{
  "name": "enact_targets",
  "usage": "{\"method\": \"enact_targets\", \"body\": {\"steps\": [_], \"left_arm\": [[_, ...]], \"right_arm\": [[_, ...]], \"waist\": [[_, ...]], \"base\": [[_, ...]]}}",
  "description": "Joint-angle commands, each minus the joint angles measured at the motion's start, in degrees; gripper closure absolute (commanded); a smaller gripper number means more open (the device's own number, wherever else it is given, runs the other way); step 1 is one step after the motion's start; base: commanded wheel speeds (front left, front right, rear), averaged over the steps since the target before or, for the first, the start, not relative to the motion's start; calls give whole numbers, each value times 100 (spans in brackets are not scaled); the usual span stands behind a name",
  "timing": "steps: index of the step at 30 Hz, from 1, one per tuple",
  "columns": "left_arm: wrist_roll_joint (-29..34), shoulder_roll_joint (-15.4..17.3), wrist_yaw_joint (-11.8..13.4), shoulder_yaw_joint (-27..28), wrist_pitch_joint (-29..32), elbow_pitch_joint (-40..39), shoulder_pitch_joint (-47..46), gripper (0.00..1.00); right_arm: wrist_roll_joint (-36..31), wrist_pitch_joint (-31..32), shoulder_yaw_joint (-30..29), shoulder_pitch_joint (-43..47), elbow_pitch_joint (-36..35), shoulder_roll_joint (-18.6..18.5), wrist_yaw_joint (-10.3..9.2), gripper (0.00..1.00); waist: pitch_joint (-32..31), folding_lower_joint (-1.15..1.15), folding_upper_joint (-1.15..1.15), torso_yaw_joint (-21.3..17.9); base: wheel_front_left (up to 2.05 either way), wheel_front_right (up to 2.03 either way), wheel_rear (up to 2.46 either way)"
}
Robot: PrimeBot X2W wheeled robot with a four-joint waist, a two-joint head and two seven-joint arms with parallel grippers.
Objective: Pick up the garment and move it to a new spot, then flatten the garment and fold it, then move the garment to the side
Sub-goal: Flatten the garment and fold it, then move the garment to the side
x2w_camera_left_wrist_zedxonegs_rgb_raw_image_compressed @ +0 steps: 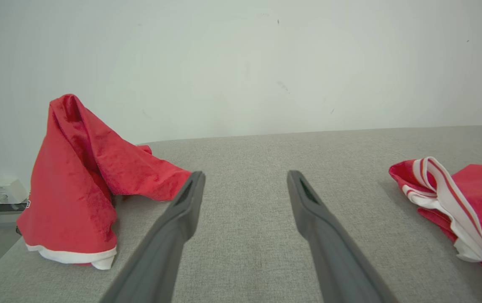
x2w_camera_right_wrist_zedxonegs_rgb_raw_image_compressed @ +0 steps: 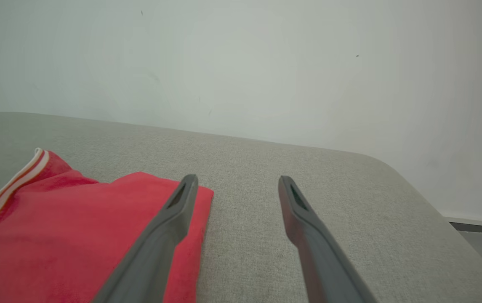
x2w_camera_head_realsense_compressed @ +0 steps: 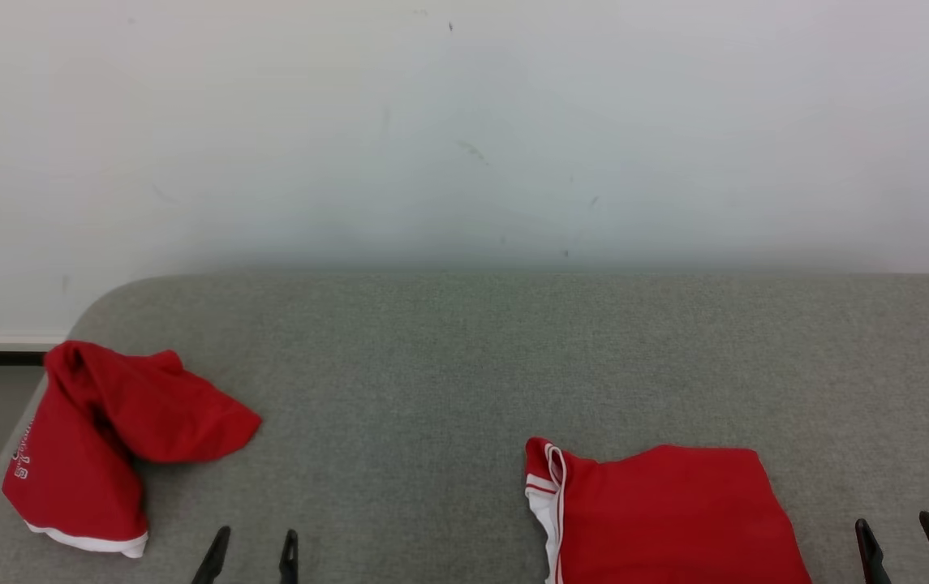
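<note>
Garment [x2w_camera_head_realsense_compressed: 659, 511] lies folded beside the right hand [x2w_camera_head_realsense_compressed: 893, 519], jaws apart.

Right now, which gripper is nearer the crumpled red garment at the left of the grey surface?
Left. The left gripper hovers open just right of the crumpled garment, not touching it. The right gripper is far off, past the right edge of the folded garment.

Your bench [x2w_camera_head_realsense_compressed: 448, 365] is showing coarse, matt grey woven cloth. The folded red garment [x2w_camera_head_realsense_compressed: 667, 511] and the crumpled red garment [x2w_camera_head_realsense_compressed: 107, 438] are showing soft matt fabric. Your left hand [x2w_camera_head_realsense_compressed: 255, 545] and right hand [x2w_camera_head_realsense_compressed: 896, 527] are showing smooth, matt dark plastic fingers.
</note>
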Motion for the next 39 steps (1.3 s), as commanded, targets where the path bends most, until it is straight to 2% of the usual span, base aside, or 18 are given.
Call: {"method": "enact_targets", "body": {"steps": [1,9,13,15,17,21,24,28,33,39], "left_arm": [[38,32,-15,16,-2,22,41,0],[47,36,-12,21,-2,7,15,0],[37,39,-8,39,-2,-4,18,0],[29,36,-4,43,-2,-11,23,0],[32,28,-2,34,-2,-16,34,0],[37,1,1,-4,-2,-14,-10,0],[17,-14,-19,-33,-2,31,-88,0],[3,-33,-50,-74,-2,59,-140,0],[30,-29,-76,-95,-2,64,-185,0],[62,7,-127,-132,-2,74,-251,0]], "right_arm": [[-22,-15,-32,83,46,39,-12,0],[-24,-15,21,51,109,128,-13,0],[444,-15,23,-91,181,236,-12,0],[849,82,121,-268,181,166,-13,0],[1286,525,234,-422,111,39,-12,0],[1992,1856,403,-747,-71,-324,-12,0],[2212,2819,491,-1015,-48,-533,-12,0],[2396,3712,528,-1302,241,-559,-12,0],[2509,4354,597,-1535,798,-446,-12,0],[2811,4614,788,-1643,1340,-222,-12,0]], "waist": [[5,0,0,17],[28,0,0,41],[53,0,0,48],[71,0,0,43],[86,0,0,40],[150,0,0,62],[202,0,0,105],[261,0,0,212],[323,0,0,376],[400,0,0,521]], "base": [[0,0,0],[0,0,0],[0,0,0],[0,0,0],[0,0,0],[0,0,0],[0,0,0],[0,0,0],[0,0,0],[0,0,0]]}}
